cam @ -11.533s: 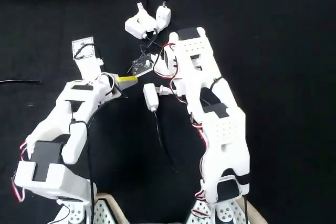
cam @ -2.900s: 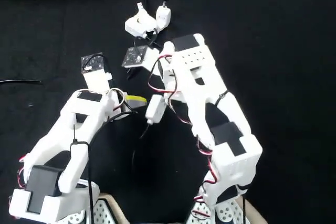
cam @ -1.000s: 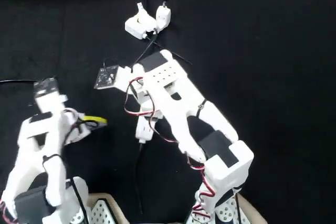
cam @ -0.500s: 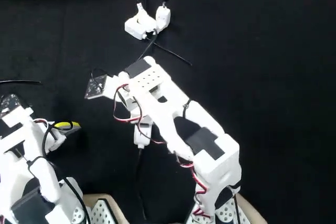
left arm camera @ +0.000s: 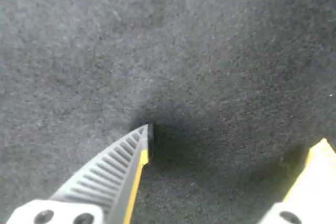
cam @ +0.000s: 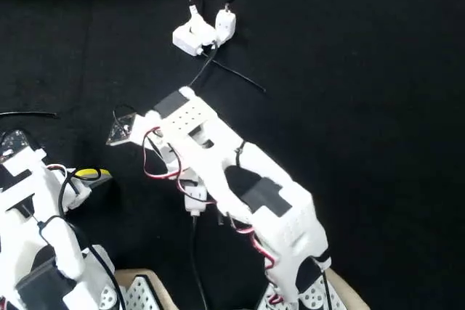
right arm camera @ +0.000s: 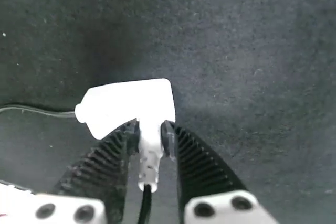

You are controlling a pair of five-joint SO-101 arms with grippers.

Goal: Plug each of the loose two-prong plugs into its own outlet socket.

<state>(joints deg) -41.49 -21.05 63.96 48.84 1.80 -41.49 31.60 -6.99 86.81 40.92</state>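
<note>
My right gripper [right arm camera: 151, 127] is shut on the neck of a white two-prong plug [right arm camera: 128, 106], whose black cable [right arm camera: 146, 203] trails back between the fingers. From above, that plug [cam: 192, 200] hangs under the right arm near the table's front centre, with the right gripper [cam: 187, 183] mostly hidden by the arm. The white outlet block [cam: 190, 35] lies at the far centre with a white plug [cam: 225, 23] at its side. My left gripper [left arm camera: 233, 136] stands open over bare black cloth, and from above it [cam: 98, 176] is at the front left.
Black cloth [cam: 363, 107] covers the whole table. A thin black cable [cam: 236, 78] runs from the outlet block toward the middle. Another black cable [cam: 25, 114] lies at the left edge. The cable of the white socket at the plug runs to the front edge.
The right arm has drawn back toward the front left with the white plug in its gripper. Earlier the left arm pulled away to the front left and has now stopped.
</note>
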